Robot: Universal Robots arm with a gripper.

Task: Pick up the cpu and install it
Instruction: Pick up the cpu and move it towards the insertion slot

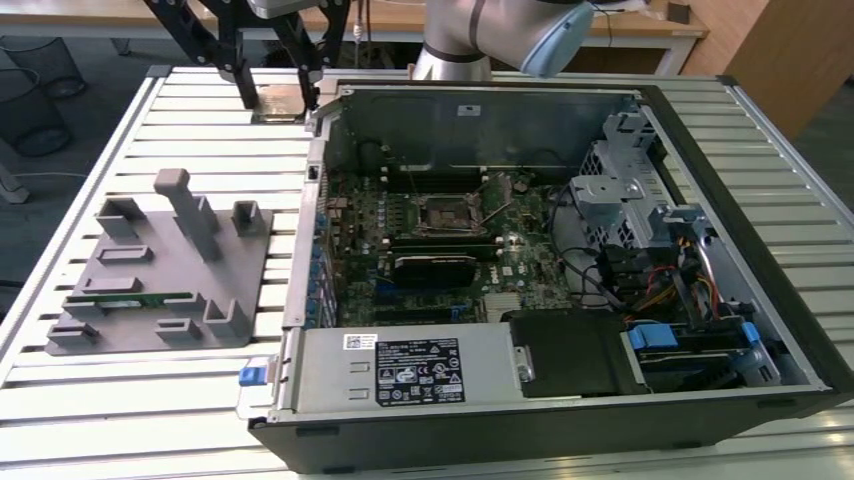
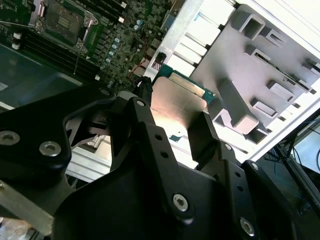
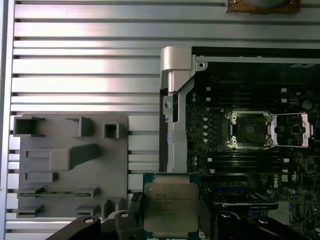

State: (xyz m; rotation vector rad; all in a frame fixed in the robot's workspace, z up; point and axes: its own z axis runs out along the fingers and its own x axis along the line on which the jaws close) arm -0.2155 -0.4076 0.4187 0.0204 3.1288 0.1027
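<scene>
The arm is silver-grey with a pale blue joint cap. It reaches from the far edge of the table toward the far corner on the exterior view's left. From its wrist the black gripper hangs above that corner, linkages spread and fingers pointing down. In both wrist views the two dark fingers press on opposite sides of the cpu — it sits level between the tips, held clear of the table.
</scene>
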